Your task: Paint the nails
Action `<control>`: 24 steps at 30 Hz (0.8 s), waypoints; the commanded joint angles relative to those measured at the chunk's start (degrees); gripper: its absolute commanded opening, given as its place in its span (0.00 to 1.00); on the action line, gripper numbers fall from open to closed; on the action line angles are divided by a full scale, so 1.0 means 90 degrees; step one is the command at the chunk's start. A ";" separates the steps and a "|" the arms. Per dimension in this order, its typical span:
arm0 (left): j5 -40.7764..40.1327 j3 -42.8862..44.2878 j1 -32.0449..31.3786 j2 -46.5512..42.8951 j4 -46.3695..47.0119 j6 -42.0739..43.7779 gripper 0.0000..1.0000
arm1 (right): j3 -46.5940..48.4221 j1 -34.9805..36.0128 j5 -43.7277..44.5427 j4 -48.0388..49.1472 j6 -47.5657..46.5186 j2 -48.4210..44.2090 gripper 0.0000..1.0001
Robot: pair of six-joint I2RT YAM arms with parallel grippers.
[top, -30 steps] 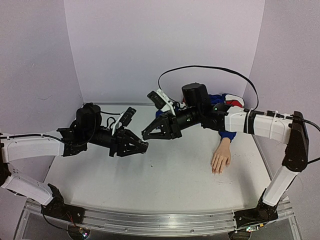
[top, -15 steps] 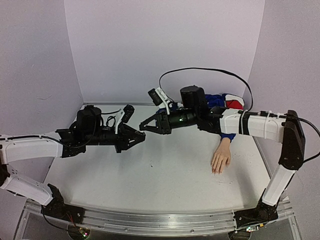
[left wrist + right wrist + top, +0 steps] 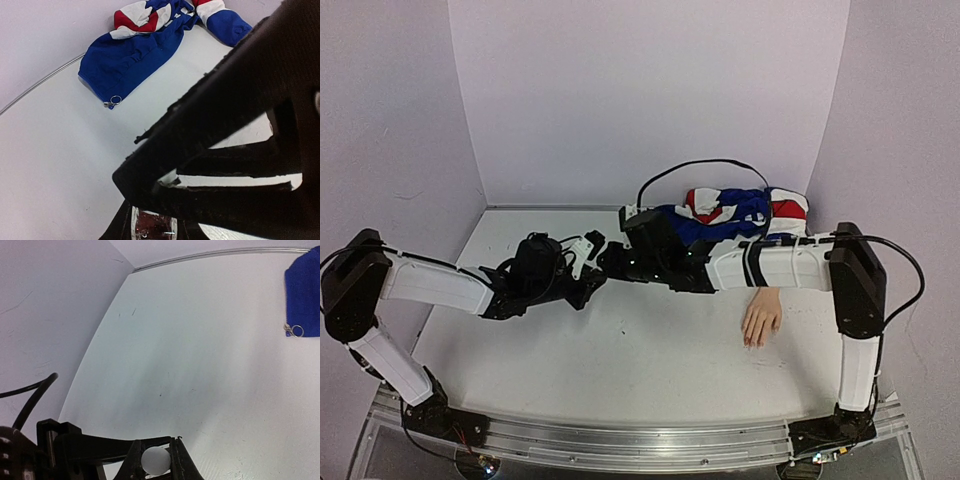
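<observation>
The pale mannequin hand point(image 3: 760, 320) lies palm down at the right of the table; its nails are too small to make out. Both grippers meet left of centre, far from the hand. My left gripper point(image 3: 590, 288) is shut on a small dark red polish bottle point(image 3: 150, 225), seen at the bottom of the left wrist view between its fingers. My right gripper point(image 3: 608, 262) is shut on the round white cap point(image 3: 156, 460) of that bottle. In the left wrist view the right gripper's black fingers point(image 3: 225, 150) fill the foreground just above the bottle.
A blue, red and white jacket point(image 3: 720, 212) lies bunched at the back right, and its zipper pull point(image 3: 295, 330) rests on the table. The right arm's forearm point(image 3: 780, 265) stretches low across the doll's wrist. Purple walls close in the back and both sides.
Both arms have dropped lower and stretched out over the table. The two grippers have closed the gap between them and now meet tip to tip.
</observation>
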 commanded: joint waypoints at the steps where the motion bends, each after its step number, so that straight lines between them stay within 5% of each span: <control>1: -0.0284 0.0764 -0.0347 -0.0332 0.2694 -0.0064 0.00 | 0.0125 0.0800 -0.0050 -0.0749 0.0428 -0.0008 0.00; 9: -0.0453 -0.0393 -0.0463 -0.1023 0.2173 -0.0818 0.00 | 0.0089 0.0543 -0.0590 -0.0749 -0.0118 -0.0410 0.02; 24: 0.0921 -0.0601 -0.0420 -0.1860 0.0064 -0.1119 0.00 | -0.0406 -0.0547 -0.2921 -0.0575 -0.1592 -0.1687 0.75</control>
